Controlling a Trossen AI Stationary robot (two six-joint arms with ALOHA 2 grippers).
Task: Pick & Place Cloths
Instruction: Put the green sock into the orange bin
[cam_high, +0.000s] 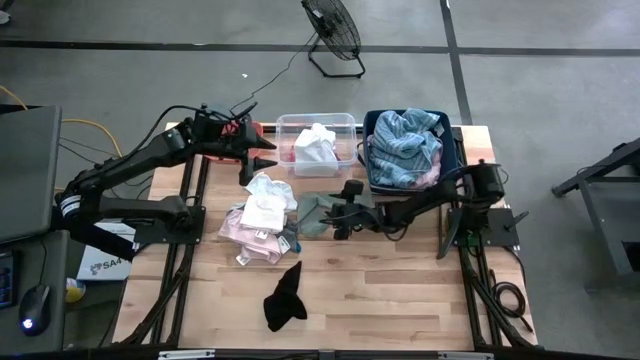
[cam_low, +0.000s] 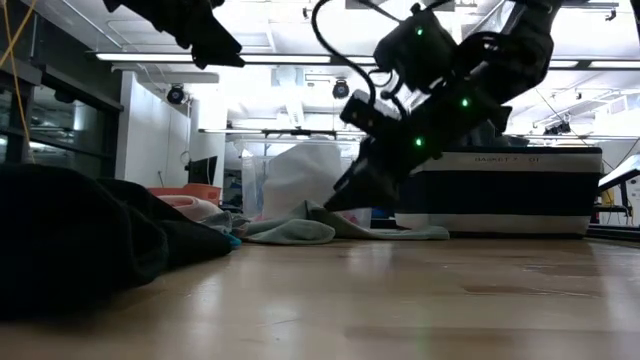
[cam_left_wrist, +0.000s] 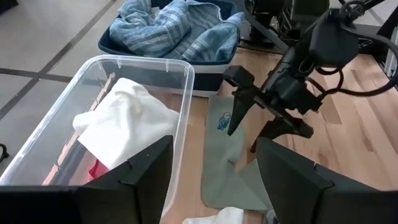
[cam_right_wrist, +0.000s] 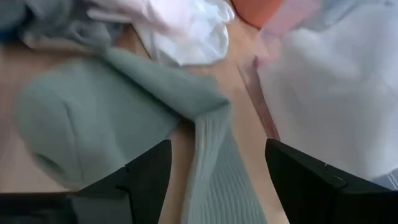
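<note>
two arms work the far half of the table, and its near half lies mostly bare except for a small black cloth at about 6 o'clock from the pile. the left gripper hangs raised by the clear bin, arm reaching toward 3 o'clock, fingers spread with nothing between them; a white cloth lies inside that bin. the right gripper stretches low toward 9 o'clock, its fingers apart over the olive green cloth, which lies flat with its long axis running 9 to 3. at its 9 o'clock sits a pile of white and pale pink cloths. the blue-striped cloth fills the dark blue bin at 2 o'clock.
</note>
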